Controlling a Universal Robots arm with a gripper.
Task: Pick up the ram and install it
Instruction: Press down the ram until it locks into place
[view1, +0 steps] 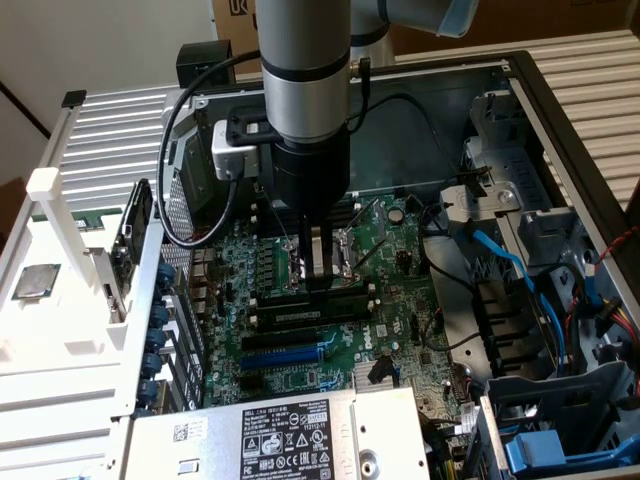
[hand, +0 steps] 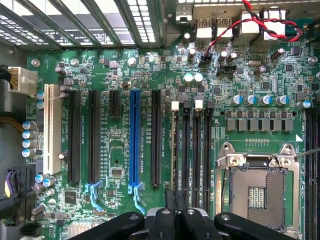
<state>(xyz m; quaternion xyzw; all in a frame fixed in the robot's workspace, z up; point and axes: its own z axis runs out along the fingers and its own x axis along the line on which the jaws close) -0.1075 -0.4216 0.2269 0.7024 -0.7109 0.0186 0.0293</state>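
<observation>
While the arm hangs over the open computer case, I see the gripper low over the memory slots beside the CPU socket, with the ram lying along a slot directly under it. My fingers look pressed together over the stick's top edge; whether they pinch it or merely push on it I cannot tell. In the wrist view the ram shows as a thin edge in the slot nearest the black expansion slot, with a white clip at its far end. I judge the stick light, stiff and thin, brittle if twisted, with slick flat faces; I would hold it by the long top edge near the middle, keeping off the chips and contacts, and push straight down. As for writing, the power supply carries a black label with small print and certification marks, and a Dell logo seems to sit at the board's edge, though the finer text is beyond reading. A blue slot sits among the black ones.
</observation>
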